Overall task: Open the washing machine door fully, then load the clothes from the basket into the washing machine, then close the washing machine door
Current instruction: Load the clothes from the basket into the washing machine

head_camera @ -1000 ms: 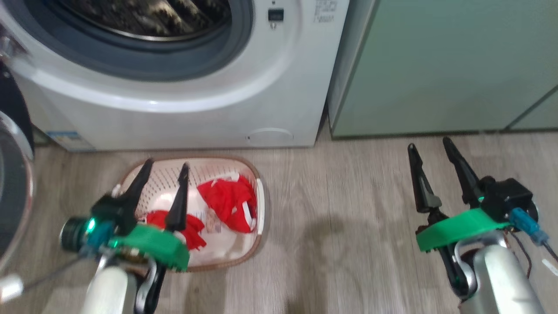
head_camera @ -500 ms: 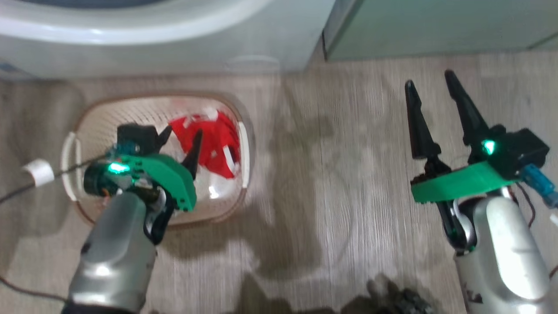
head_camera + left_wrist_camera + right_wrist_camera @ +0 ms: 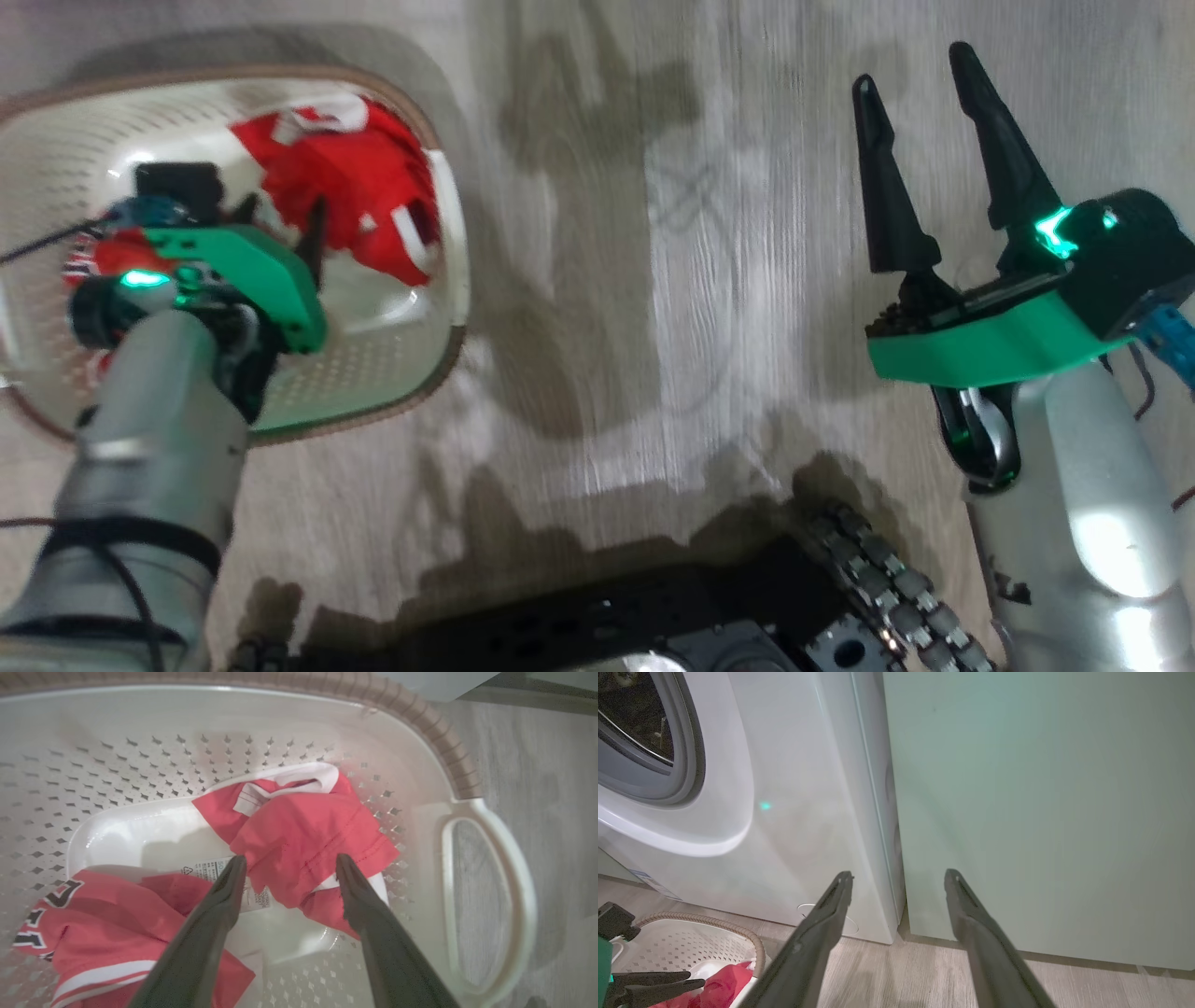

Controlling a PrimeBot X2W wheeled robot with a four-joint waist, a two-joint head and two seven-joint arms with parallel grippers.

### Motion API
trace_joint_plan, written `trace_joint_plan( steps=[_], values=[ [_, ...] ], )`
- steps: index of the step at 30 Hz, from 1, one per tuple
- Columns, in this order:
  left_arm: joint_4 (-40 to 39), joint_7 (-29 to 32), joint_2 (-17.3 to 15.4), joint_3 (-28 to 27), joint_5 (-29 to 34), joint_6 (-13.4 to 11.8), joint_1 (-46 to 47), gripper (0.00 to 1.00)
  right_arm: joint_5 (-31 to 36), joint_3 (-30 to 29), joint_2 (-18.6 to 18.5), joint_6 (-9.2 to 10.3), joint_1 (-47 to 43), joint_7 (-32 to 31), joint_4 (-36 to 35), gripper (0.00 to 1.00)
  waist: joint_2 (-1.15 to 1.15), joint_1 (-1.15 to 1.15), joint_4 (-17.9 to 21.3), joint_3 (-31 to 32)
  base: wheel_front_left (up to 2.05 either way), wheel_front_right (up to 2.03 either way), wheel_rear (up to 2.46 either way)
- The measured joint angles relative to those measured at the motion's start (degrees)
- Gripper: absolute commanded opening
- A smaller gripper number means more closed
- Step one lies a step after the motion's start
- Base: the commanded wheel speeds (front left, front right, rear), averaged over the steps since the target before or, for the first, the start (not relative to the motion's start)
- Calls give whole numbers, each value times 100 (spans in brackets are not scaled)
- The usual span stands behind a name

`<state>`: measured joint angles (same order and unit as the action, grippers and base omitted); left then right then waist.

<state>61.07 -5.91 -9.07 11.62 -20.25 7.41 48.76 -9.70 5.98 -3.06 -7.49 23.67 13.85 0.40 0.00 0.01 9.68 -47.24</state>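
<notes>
The cream basket (image 3: 446,280) sits on the floor at the upper left of the head view. Two red clothes lie in it: one bunched garment (image 3: 303,830) with white trim and a second (image 3: 93,924) with dark numbers at the lower left. My left gripper (image 3: 289,857) is open inside the basket, its fingers straddling the bunched garment just above it. My right gripper (image 3: 912,67) hangs open over bare floor, holding nothing. The white washing machine (image 3: 794,812) shows its grey gasket (image 3: 686,765). The washing machine door is out of view.
A pale green cabinet (image 3: 1041,812) stands right of the machine. My black wheeled base (image 3: 653,616) fills the bottom of the head view. Wood-look floor (image 3: 607,280) lies between basket and right arm. The basket's white handle (image 3: 514,896) faces the right side.
The head camera has tilted down, so the machine left its view. My left gripper has lowered into the basket over the bunched red garment. Both grippers stay open.
</notes>
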Motion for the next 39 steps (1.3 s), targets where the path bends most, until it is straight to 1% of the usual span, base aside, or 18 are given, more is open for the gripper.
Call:
trace_joint_plan(
  steps=[3, 7, 13, 15, 20, 24, 30, 32, 36, 39],
  values=[
    [209, -83, -108, 31, -89, 1, 183, 100, -45, 13, 0, 0, 55, 32, -43, 100, 0, 0, 118, -266, 0, 0, 0],
    [316, -148, -165, 193, -308, 2, 343, 100, -98, 30, 0, 0, 55, 37, -44, 100, 0, -1, 247, -536, 0, 0, 0],
    [355, -183, -271, 533, -658, 2, 535, 100, -156, 52, 0, 0, 158, 63, -31, 100, 0, -1, 368, -735, 0, 0, 0],
    [379, -180, -308, 658, -757, 2, 567, 0, -157, 59, 0, 0, 202, 64, -25, 100, 0, -1, 391, -741, 0, 0, 0],
    [498, -276, -408, 889, -925, 2, 572, 0, -201, 79, 0, 0, 218, 79, 36, 100, 0, -1, 397, -632, 0, 0, 0],
    [603, -385, -403, 992, -998, 2, 568, 0, -218, 77, 0, 0, 214, 79, 102, 100, 0, -2, 365, -492, 0, 0, 0],
    [672, -730, -374, 1247, -982, 2, 297, 0, -238, 0, 0, 0, 127, 79, 258, 100, 0, -2, 249, -25, 0, 0, 0],
    [633, -787, -355, 1328, -868, 3, 163, 0, -231, -31, -1, 0, 53, 79, 322, 100, 0, -2, 186, 161, 0, 0, 0],
    [271, -832, -323, 1357, -789, -16, -111, 0, -223, -92, 0, 0, -75, 79, 377, 100, 0, -2, 29, 542, 0, 0, 0],
    [-387, -836, -325, 1256, -697, -160, -382, 0, -146, -164, -1, 0, -167, 79, 439, 100, 1, -2, -106, 828, 0, 0, 0]
  ],
)
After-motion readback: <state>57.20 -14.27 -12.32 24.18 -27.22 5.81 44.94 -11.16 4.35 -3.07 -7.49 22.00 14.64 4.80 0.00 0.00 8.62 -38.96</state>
